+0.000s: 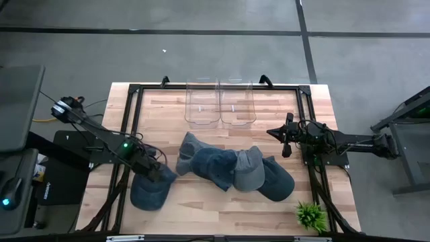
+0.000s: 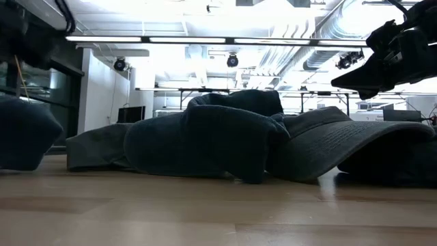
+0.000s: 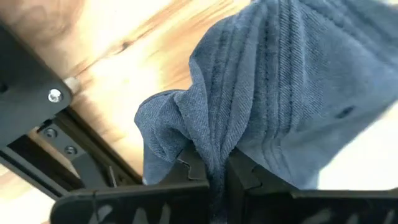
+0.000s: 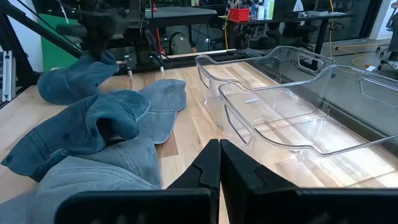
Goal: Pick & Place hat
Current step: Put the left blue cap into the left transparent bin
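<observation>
A blue denim hat [image 3: 280, 81] hangs under my left gripper [image 3: 214, 167], which is shut on it near the table's left front [image 1: 159, 173]. The right wrist view shows the same hat [image 4: 71, 81] in the air beyond the pile. Several more blue and grey hats [image 1: 228, 168] lie heaped on the table's middle, overlapping one another. My right gripper [image 4: 219, 149] waits shut at the table's right side [image 1: 274, 132], level, with nothing in it. My left gripper pinches a bunched fold of the hat's cloth [image 3: 208, 146] between its two fingers, several layers gathered together. The fingers come from above, pointing steeply down. The hat [image 2: 24, 140] hangs slack below them, lifted clear of the table.
Two clear plastic bins [image 1: 201, 104] [image 1: 236, 104] stand side by side at the table's far edge. A small green plant [image 1: 310, 215] sits at the near right corner. Black frame rails [image 1: 127, 134] run along the table's sides.
</observation>
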Robot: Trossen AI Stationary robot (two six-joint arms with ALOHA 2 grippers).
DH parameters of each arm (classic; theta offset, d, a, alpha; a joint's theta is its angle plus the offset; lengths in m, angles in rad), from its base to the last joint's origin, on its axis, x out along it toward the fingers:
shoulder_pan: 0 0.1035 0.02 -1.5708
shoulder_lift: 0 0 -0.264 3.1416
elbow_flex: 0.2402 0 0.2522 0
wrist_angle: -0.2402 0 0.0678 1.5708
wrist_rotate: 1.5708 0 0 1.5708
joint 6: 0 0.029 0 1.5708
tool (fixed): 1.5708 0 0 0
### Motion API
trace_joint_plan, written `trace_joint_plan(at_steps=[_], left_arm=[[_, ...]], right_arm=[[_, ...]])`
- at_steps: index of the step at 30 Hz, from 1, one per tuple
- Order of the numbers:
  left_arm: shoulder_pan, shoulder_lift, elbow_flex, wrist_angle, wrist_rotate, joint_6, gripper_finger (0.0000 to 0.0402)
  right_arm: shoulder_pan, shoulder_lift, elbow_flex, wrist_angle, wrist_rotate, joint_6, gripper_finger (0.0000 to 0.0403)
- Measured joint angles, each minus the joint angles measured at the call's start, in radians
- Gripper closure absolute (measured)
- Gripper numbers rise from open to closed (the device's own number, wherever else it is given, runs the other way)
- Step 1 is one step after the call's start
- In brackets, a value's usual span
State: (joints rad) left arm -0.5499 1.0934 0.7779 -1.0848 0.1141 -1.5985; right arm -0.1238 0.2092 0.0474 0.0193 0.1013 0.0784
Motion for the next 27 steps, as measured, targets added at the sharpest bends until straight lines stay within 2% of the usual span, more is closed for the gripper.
trace_joint_plan(at_steps=[6,17,27], left_arm=[[0.000,-0.006,0.107,-0.085,-0.072,0.000,0.0401],[0.000,-0.006,0.200,-0.123,-0.109,0.000,0.0401],[0.000,-0.018,0.319,-0.154,-0.300,0.025,0.0401]], right_arm=[[0.000,0.000,0.000,0.000,0.000,0.000,0.0402],[0.000,0.000,0.000,0.000,0.000,0.000,0.0402],[0.000,0.000,0.000,0.000,0.000,0.000,0.0402]])
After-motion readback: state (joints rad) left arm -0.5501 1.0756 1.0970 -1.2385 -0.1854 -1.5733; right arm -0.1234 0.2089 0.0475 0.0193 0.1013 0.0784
